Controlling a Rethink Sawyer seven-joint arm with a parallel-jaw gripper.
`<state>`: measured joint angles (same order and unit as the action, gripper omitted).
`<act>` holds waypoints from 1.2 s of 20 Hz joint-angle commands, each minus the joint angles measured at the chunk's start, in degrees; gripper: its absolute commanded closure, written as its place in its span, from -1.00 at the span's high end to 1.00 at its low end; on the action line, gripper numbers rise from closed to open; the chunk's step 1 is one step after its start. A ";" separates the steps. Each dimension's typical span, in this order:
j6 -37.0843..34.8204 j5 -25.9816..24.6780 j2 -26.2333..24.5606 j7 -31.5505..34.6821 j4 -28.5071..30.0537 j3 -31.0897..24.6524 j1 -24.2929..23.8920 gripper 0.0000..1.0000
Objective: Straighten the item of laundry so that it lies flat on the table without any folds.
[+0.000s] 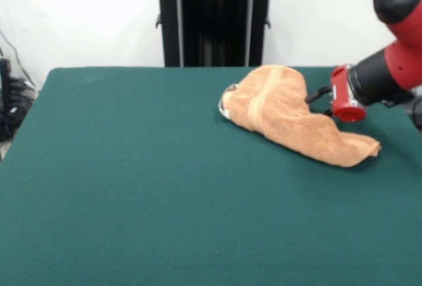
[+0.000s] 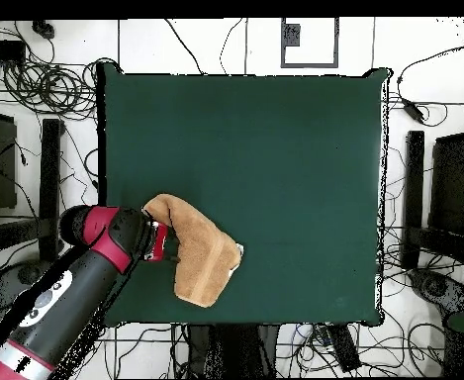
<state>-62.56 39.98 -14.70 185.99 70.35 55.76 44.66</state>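
The orange-tan towel (image 1: 290, 111) lies bunched and folded in a long humped lump on the green table (image 1: 132, 187), at the far right in the front view. A flat woven band (image 1: 254, 109) runs across it, and a small white tag (image 1: 226, 103) shows at its left end. My gripper (image 1: 319, 95) reaches in from the right at the towel's far edge. Its two black fingers show beyond the red wrist (image 1: 346, 95), open at the edge of the cloth. In the overhead view the towel (image 2: 201, 255) lies near the table's bottom edge with the gripper (image 2: 168, 247) at its left side.
The robot's black pedestal (image 1: 214, 19) stands behind the table's far edge. The towel's right end lies close to the table's right edge (image 1: 412, 147). Cables and stands (image 2: 47, 89) surround the table on the floor.
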 commanded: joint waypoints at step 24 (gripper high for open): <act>27.64 -7.87 8.47 -15.97 10.09 -24.32 -10.67 1.00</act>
<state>-54.53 37.78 -6.06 185.98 76.16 46.59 39.29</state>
